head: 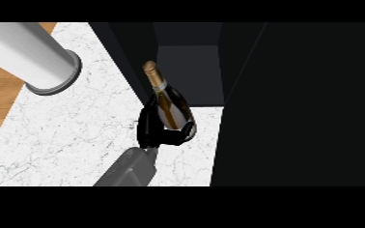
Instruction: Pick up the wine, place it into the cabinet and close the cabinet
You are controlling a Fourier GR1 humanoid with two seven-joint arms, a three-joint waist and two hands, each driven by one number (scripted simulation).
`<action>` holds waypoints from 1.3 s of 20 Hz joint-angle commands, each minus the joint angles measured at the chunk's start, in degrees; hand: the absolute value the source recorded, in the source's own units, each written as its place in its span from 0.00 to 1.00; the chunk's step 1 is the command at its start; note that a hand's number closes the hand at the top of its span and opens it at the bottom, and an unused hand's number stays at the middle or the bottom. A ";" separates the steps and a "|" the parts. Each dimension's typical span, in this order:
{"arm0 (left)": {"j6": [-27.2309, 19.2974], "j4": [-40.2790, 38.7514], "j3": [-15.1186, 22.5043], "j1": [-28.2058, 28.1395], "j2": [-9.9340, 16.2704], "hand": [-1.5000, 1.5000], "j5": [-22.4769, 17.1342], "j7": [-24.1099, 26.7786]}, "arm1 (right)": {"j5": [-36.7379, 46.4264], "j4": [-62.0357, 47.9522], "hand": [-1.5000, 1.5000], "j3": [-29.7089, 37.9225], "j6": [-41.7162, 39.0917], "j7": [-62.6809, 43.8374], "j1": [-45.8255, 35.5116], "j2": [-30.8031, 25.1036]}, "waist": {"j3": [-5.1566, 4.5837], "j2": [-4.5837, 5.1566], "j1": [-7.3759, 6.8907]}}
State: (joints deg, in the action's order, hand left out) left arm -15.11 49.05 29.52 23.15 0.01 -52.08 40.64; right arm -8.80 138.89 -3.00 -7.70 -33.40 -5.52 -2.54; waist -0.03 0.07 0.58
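So here's where we're at: our hand has its fingers curled round the lower body of the wine bottle, which sits above the marble counter, right at the mouth of the dark cabinet. We're honestly not sure which hand it is, since the forearm comes up from the lower middle of the view and only one shows; we'd guess the right. The other hand isn't in view at all.

The thing that matters for the next move: the bottle's long axis runs from the hand up and slightly left, gold-foil neck leading, pointing at the cabinet's left wall edge, not the open middle. The opening lies up and to the right. So we reckon we need to shift right before pushing in. The big grey cylinder at the upper left is well apart.
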 commanded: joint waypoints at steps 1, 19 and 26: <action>-1.52 -5.83 -0.52 8.14 -0.01 1.00 -4.37 0.45 | -0.38 -4.41 0.00 0.51 -0.17 2.10 -2.91 0.15 | -0.01 0.14 0.23; -0.30 -22.03 -3.07 24.69 -0.01 1.00 -13.96 1.82 | -4.15 -1.82 0.00 3.05 -1.69 3.25 0.55 -1.02 | -0.01 0.36 1.43; -0.81 -28.96 -6.99 34.04 -0.01 1.00 -12.99 -4.18 | -0.12 -3.35 0.00 -1.49 -2.39 7.91 3.42 1.29 | 0.01 0.40 1.42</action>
State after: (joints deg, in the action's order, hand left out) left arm -14.09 21.76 23.61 51.51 -0.02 -64.39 39.66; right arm -10.39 136.50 -2.98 -9.43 -28.26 -3.55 -2.24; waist -0.09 0.59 1.89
